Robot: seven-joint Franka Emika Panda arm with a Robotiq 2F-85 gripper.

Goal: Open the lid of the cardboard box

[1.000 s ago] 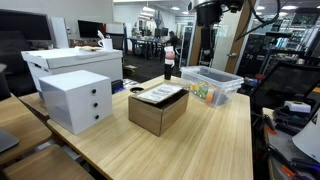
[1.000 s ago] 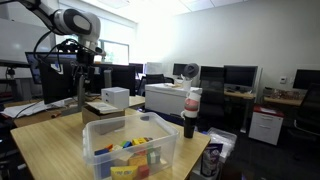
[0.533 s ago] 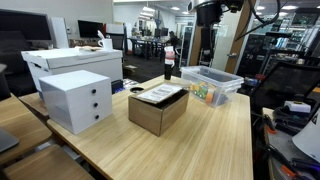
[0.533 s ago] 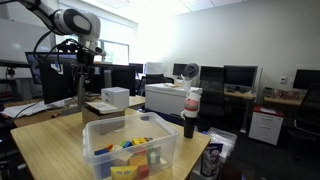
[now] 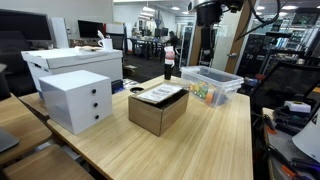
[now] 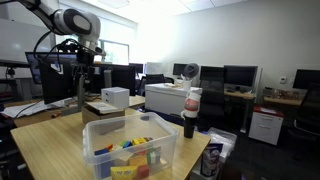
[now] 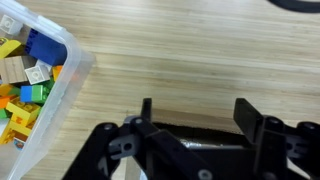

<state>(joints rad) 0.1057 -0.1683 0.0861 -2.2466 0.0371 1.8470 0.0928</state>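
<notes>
The brown cardboard box (image 5: 156, 115) stands in the middle of the wooden table, with its lid (image 5: 159, 95) slightly raised, a white label on it. It also shows in an exterior view (image 6: 102, 108) behind the clear tub. My gripper (image 5: 206, 12) hangs high above the table, well above and beyond the box, touching nothing. In an exterior view it is at the upper left (image 6: 83, 68). In the wrist view its jaws (image 7: 196, 112) are open and empty with the box's edge showing between them. The box is partly in the wrist view.
A white drawer unit (image 5: 76, 99) and a white lidded bin (image 5: 72, 63) stand beside the box. A clear plastic tub (image 5: 212, 84) of coloured toy bricks sits on its other side, also in the wrist view (image 7: 28, 85). A dark bottle (image 6: 190, 113) stands nearby.
</notes>
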